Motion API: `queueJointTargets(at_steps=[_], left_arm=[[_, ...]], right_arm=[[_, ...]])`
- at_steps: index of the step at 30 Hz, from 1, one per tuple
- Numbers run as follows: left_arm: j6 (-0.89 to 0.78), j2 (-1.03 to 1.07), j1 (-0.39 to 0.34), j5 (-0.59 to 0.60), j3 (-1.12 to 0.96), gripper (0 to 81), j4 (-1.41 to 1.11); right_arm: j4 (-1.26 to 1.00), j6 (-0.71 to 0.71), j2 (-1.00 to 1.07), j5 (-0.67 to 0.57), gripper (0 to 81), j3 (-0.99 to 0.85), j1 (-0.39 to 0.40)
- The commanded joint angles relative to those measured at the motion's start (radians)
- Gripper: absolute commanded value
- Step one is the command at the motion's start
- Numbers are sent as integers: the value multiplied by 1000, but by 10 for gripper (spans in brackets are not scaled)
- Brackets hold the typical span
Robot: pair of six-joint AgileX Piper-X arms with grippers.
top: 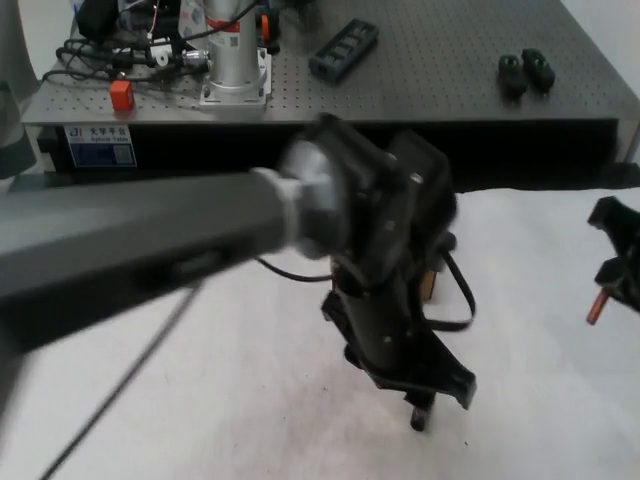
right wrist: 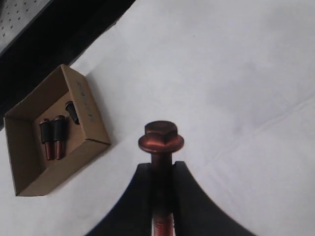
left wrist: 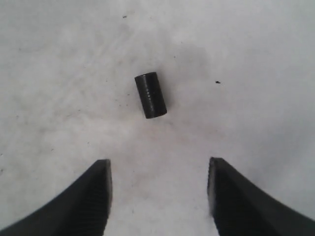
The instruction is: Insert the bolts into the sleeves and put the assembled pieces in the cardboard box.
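Two grippers engaged. Left gripper point(left wrist: 158, 164): jaws spread, empty, poised over loose sleeve point(left wrist: 151, 95) on cloth near cardboard box point(right wrist: 93, 123). Right gripper point(right wrist: 162, 169): clamped on bolt point(right wrist: 161, 137), apart from box. Step judged: sleeve pickup; next move calls for straddling sleeve, then closing. Box holds two assembled pieces point(right wrist: 53, 137); third dark item unclear.

Coppery metal bolt point(right wrist: 161, 139) (matt sleeve point(left wrist: 151, 95))

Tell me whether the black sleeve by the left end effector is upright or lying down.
Lying down: the sleeve rests on its curved side on the white cloth.
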Motion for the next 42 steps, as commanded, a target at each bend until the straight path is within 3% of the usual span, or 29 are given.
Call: queueJointTargets(at_steps=[1, 7, 19, 28, 34, 42], left_arm=[[-13, 121, -6, -27, -141, 419, 90], [-29, 221, -8, -30, -257, 419, 82], [-69, 298, -37, -30, -289, 414, 67], [-69, 332, -46, -30, -289, 246, 74], [-69, 327, -46, -21, -289, 4, 126], [13, 147, -40, -77, -273, 6, 167]], right_arm=[[5, -29, -17, -86, 1, -6, -83], [-3, -101, -17, -98, 1, -6, -130], [-41, -134, -17, -98, 1, -6, -131], [-41, -134, -17, -122, 1, -6, -131], [-41, -113, -17, -168, 1, -6, -131], [-147, 23, -17, -357, 1, -6, -119]])
